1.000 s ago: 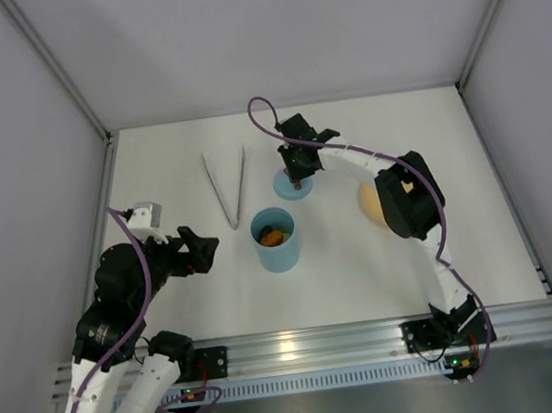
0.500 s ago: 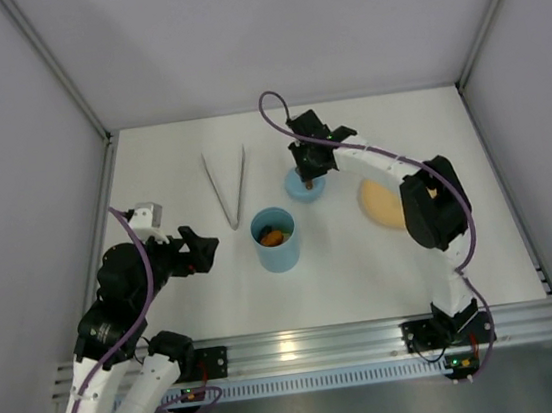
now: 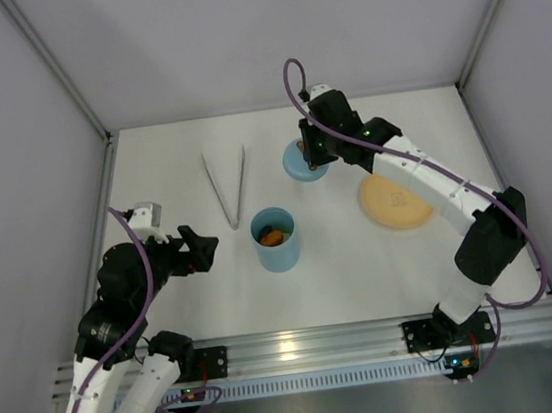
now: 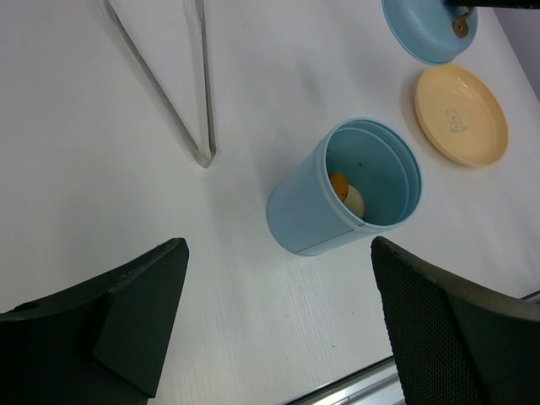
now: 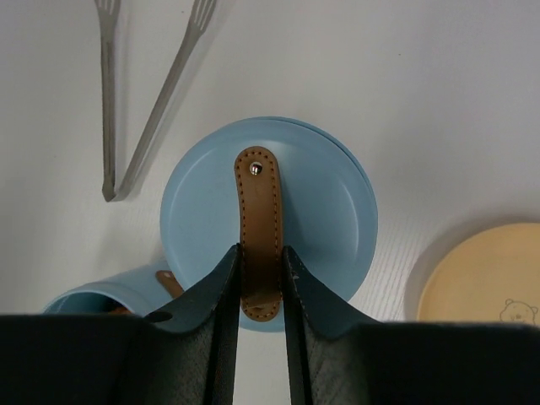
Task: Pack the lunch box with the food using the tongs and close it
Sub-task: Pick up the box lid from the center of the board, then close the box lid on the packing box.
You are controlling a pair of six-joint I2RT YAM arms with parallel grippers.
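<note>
The lunch box tub (image 3: 275,239) stands upright and uncovered at the table's middle, with orange and pale food (image 4: 346,192) inside it. Behind it, my right gripper (image 3: 312,152) holds the tub's round blue lid (image 5: 321,211), jaws shut on the brown handle (image 5: 259,211). The lid seems lifted off the table. The tongs (image 3: 228,184) lie flat to the left of the lid, joined end toward the tub. At the tub's left, my left gripper (image 3: 196,250) stands open and empty, its fingers (image 4: 126,304) wide apart in front of the tub (image 4: 344,190).
The shallow orange-yellow plate (image 3: 394,201) lies right of the tub, with no food on it. White walls close the table at the back and sides. An aluminium rail (image 3: 303,347) runs along the near edge.
My right arm has stretched out and lifted the lid by its handle, mostly straight up off the table. The left arm has not moved.
</note>
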